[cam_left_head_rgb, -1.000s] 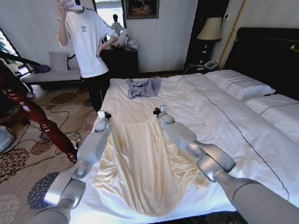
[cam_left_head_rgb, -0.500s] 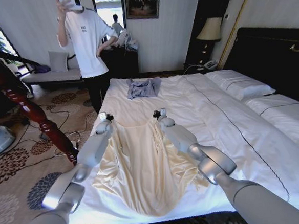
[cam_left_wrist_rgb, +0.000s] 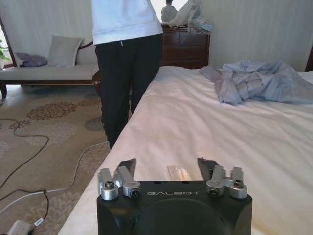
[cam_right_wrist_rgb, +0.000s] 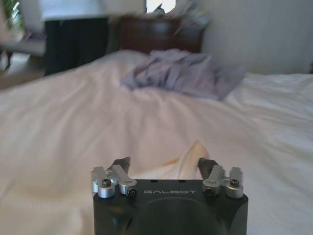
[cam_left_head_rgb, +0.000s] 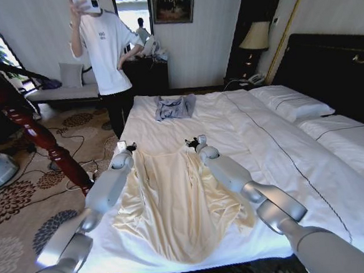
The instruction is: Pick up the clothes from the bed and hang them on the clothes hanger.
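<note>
Cream fabric rises in a small fold between the spread jaws of the right gripper (cam_right_wrist_rgb: 165, 166), whose two dark fingertips stand apart on either side of it without closing on the cloth. In the head view this right gripper (cam_left_head_rgb: 195, 142) sits at one top corner of the clothes (cam_left_head_rgb: 177, 199), on the side nearer the pillows. The left gripper (cam_left_wrist_rgb: 167, 166) also has its jaws apart, with a pale strip of cloth lying between them low against the sheet; in the head view the left gripper (cam_left_head_rgb: 125, 147) rests at the other top corner of the garment, near the bed's edge on the carpet side.

The pale-yellow shirt is spread flat and lengthwise on the bed (cam_left_head_rgb: 276, 148), its upper edge stretched between the two grippers and its lower part reaching toward the robot, close to the mattress edge. Both arms extend forward along its two sides.

Farther up the white sheet, well apart from the shirt, lies a small grey-blue garment (cam_left_head_rgb: 174, 106), crumpled near the far edge. White pillows (cam_left_head_rgb: 292, 104) lie against the black headboard (cam_left_head_rgb: 333, 69) on the right. On the left, over the patterned carpet (cam_left_head_rgb: 24, 197), a dark-red wooden post (cam_left_head_rgb: 38, 137) slants across.
</note>
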